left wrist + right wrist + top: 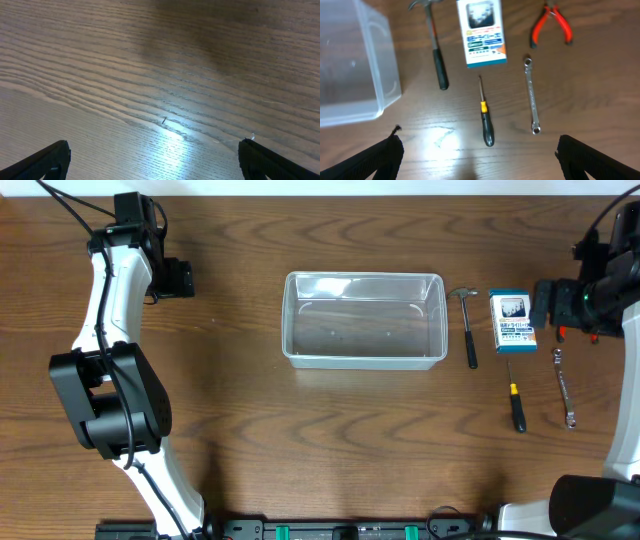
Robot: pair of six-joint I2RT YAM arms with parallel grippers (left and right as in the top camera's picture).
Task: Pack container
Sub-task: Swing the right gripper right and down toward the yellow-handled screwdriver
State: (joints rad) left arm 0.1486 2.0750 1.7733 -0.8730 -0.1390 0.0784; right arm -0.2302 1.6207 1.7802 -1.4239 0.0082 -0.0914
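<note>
Your clear plastic rectangular container (pixel 365 361) sits at the table's middle, long side running left to right. Just right of it lies a black-handled hammer (pixel 467 325), then a small blue-and-white box (pixel 512 320), with a yellow-banded black screwdriver (pixel 516 405) nearer you and a silver wrench (pixel 565 388) further right. Red-handled pliers (pixel 551 22) lie far right of the box.

Your right arm reaches in from the right edge. The right gripper (pixel 480 147) points down, hovers beside the box with its jaws spread wide and holds nothing.

Your left arm rises from the near left and bends at the elbow. The left gripper (pixel 154 152) is well left of the container, over bare wooden table (pixel 165 75). Its jaws are also wide apart and hold nothing.
</note>
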